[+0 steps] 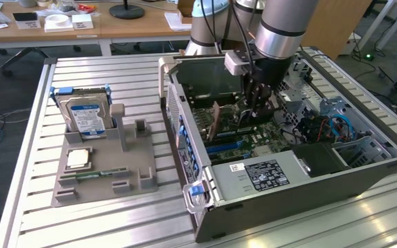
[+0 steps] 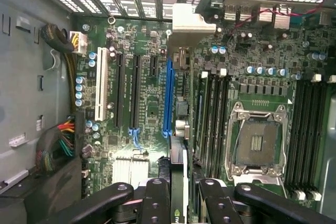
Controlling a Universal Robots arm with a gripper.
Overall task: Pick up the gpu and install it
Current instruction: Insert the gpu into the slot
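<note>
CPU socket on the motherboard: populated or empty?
Empty. In the wrist view the CPU socket shows bare contacts inside its metal frame, with no processor or cooler on it.

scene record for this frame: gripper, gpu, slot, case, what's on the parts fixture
gripper: inside the open pc case, shut on the gpu
gpu: edge-on between the fingers, in line with the blue slot; seated or not, cannot tell
pc case: on the slatted table
fixture: exterior view's left of the case, holds hard drive and RAM stick
</note>
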